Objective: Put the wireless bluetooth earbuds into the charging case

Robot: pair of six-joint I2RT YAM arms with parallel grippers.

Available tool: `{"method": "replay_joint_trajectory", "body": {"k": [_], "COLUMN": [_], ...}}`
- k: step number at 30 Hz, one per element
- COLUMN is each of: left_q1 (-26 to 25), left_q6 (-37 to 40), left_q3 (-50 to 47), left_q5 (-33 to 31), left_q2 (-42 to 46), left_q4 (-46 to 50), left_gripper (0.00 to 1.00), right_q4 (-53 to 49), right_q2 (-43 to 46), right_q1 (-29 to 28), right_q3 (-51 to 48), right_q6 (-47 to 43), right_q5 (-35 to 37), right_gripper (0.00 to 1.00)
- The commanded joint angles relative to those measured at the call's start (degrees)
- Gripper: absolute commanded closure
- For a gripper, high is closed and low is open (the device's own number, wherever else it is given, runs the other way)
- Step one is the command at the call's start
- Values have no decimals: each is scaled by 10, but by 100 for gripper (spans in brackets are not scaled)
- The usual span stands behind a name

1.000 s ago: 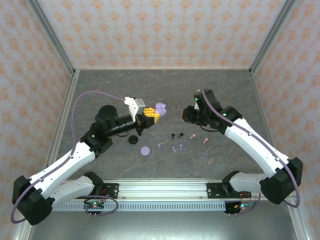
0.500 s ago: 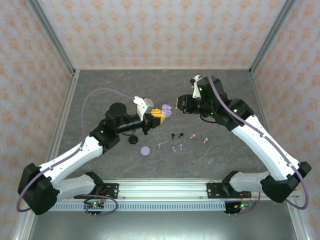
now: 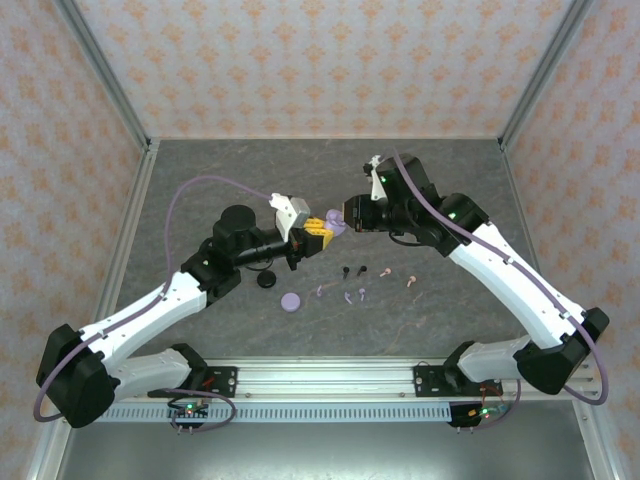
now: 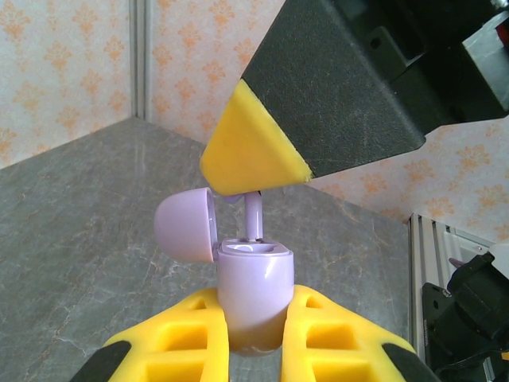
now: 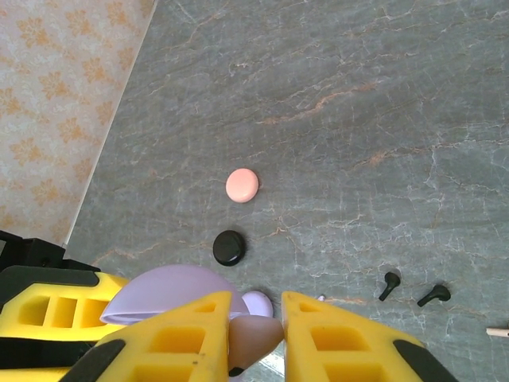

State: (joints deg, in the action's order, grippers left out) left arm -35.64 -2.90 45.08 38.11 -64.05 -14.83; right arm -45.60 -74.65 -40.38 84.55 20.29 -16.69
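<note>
Above the grey marbled worktop (image 3: 200,180), the left end effector (image 4: 253,318) clamps the open lilac charging case (image 4: 253,278); directly over it, the right end effector (image 3: 349,215) pinches a lilac earbud (image 4: 254,216) standing in the case

- You have the case (image 4: 254,286) up off the table (image 3: 200,180), wedged between the fingers of your left gripper (image 4: 254,318).
- Its lid (image 4: 184,227) hangs open to the left in the left wrist view.
- One earbud (image 4: 254,216) stands upright in the case's top, its upper end pinched by your right gripper (image 5: 253,301), just right of the case.
- The loose earbuds (image 3: 347,270) lie on the table nearer you than the case, strung left to right.
- Left of them sits a puck (image 3: 266,280) beside your left arm (image 3: 215,262); a second puck (image 3: 291,301) lies nearer you, between it and the earbuds.
- In the right wrist view a third puck (image 5: 242,185) lies beyond the first, apart from it.
</note>
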Motion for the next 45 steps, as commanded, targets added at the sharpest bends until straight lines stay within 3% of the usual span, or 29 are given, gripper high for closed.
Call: {"method": "replay_joint_trajectory", "body": {"k": [1, 35, 42, 45], "left_q1": [-4, -5, -5, -5], "left_q6": [13, -3, 5, 10], "left_q3": [23, 18, 16, 1], "left_q5": [1, -8, -21, -43], "left_q2": [-5, -1, 9, 28], "left_q4": [-14, -33, -7, 7], "left_gripper": [100, 100, 100, 100], "right_q4": [1, 0, -5, -17], "right_q2": [0, -15, 17, 30], "right_q1": [-4, -13, -4, 18], "right_q3": [10, 23, 30, 15], "right_q6": [-4, 7, 6, 18], "right_q5": [-12, -57, -2, 9], "right_gripper": [79, 74, 58, 57]}}
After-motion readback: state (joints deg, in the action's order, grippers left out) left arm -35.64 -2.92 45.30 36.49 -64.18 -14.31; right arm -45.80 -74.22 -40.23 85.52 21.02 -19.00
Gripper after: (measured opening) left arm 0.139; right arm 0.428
